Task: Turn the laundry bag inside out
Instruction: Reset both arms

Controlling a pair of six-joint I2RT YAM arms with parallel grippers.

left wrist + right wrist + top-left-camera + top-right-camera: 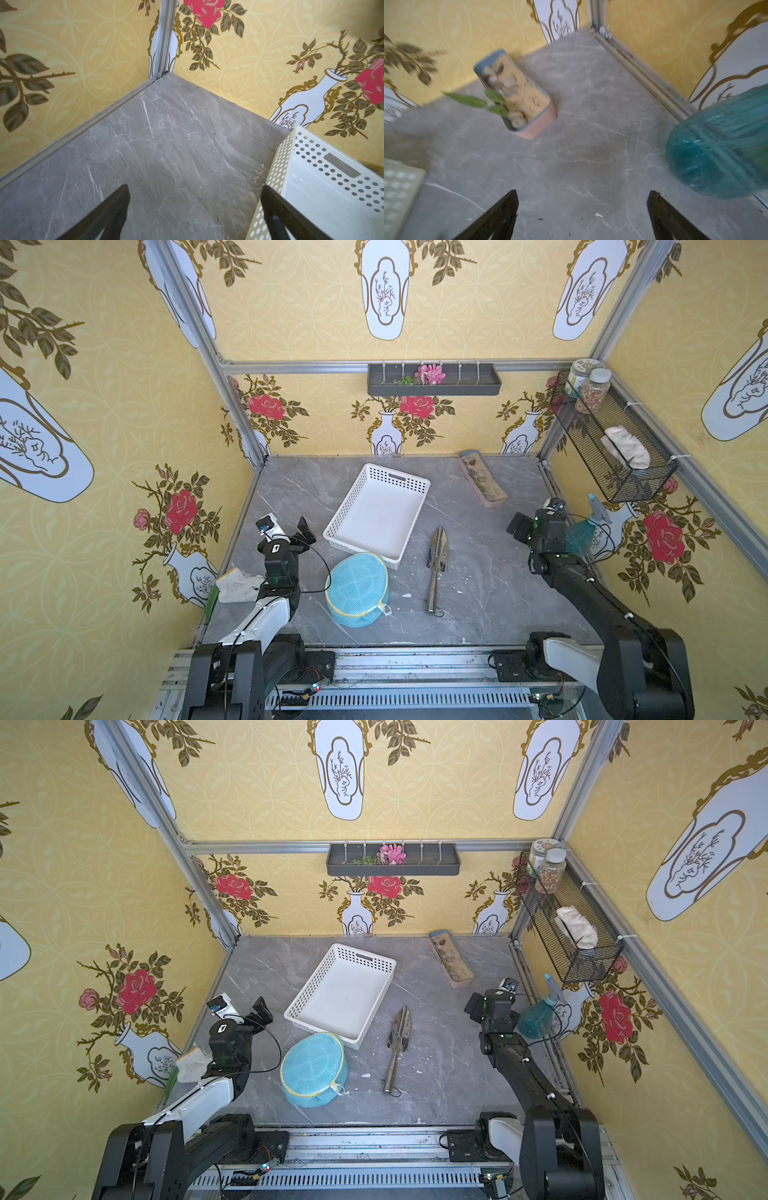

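The laundry bag (357, 591) (313, 1071), a round light-blue mesh drum with pale yellow trim, sits on the grey table near the front, just in front of the white basket. Nothing holds it. My left gripper (305, 531) (262, 1009) hovers to the bag's back left, open and empty. The left wrist view shows this gripper (195, 191) with its jaws wide apart over bare table. My right gripper (517, 526) (473, 1006) is far to the right, beside the spray bottle. In the right wrist view it (583, 193) is open and empty. Neither wrist view shows the bag.
A white perforated basket (397, 479) (311, 166) stands at mid-table. A metal trowel (436, 560) lies right of the bag. A planter tray (482, 479) (519, 93) sits at the back right, a teal spray bottle (582, 531) (716, 145) by the right wall, a crumpled cloth (239, 585) at the left edge.
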